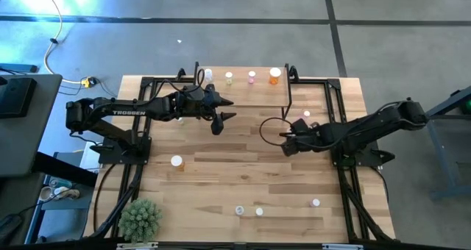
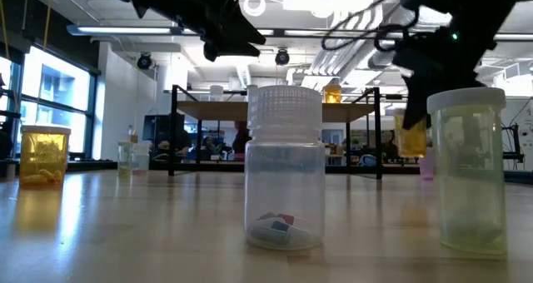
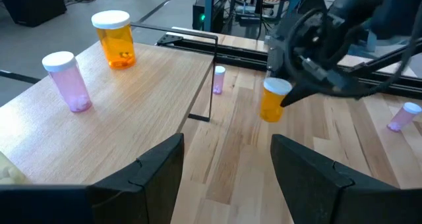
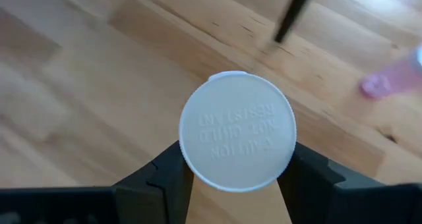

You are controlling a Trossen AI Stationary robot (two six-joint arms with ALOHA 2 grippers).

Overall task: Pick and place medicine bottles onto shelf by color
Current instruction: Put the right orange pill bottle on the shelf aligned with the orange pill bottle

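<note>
The shelf (image 1: 246, 94) stands at the table's far middle on black legs. On its top stand a clear bottle (image 1: 209, 75), a yellow one (image 1: 229, 77), a pink one (image 3: 66, 79) and an orange one (image 3: 113, 38). My right gripper (image 4: 237, 161) is shut on another orange bottle (image 3: 272, 101) with a white cap, right of the shelf's near corner. My left gripper (image 3: 227, 145) hovers open at the shelf's near edge, with nothing between its fingers. My right gripper pinches the orange bottle just below its white cap (image 4: 237, 138), one finger (image 4: 165, 174) on each side of the body. The fingers come from above, slanting down from the table's right side. The bottle hangs below them nearly upright, clear of the table (image 2: 410, 137).
Loose bottles stand on the table: pink ones (image 3: 218, 79) (image 3: 402, 116) near the held bottle, an orange one (image 1: 176, 161) at the left, several (image 1: 239, 210) (image 1: 316, 202) along the near edge. A green plant (image 1: 140, 219) sits at the near left corner. Black frame rails (image 1: 338, 132) border the table.
</note>
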